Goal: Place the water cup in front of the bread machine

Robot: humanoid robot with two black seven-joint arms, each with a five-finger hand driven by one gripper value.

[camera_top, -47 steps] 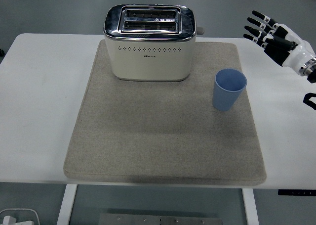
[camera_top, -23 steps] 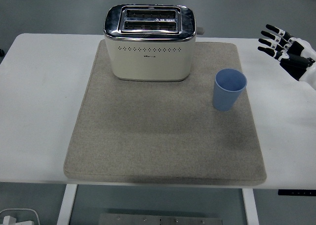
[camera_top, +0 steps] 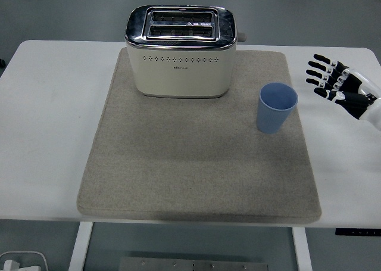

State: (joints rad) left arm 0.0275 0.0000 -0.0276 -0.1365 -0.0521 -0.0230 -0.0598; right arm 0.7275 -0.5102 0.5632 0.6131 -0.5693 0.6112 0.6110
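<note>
A blue cup stands upright and empty on the right part of the grey mat, to the right of and slightly nearer than the bread machine. The cream and chrome bread machine sits at the mat's back edge, its two slots facing up. My right hand hovers over the white table to the right of the cup, fingers spread and pointing left, holding nothing. A clear gap separates the hand from the cup. The left arm does not show.
The mat covers most of the white table. Bare mat lies in front of the bread machine. A white object lies on the floor at the bottom left.
My right hand has come down and toward the near side, from high at the back right to the cup's level. The cup and bread machine have not moved.
</note>
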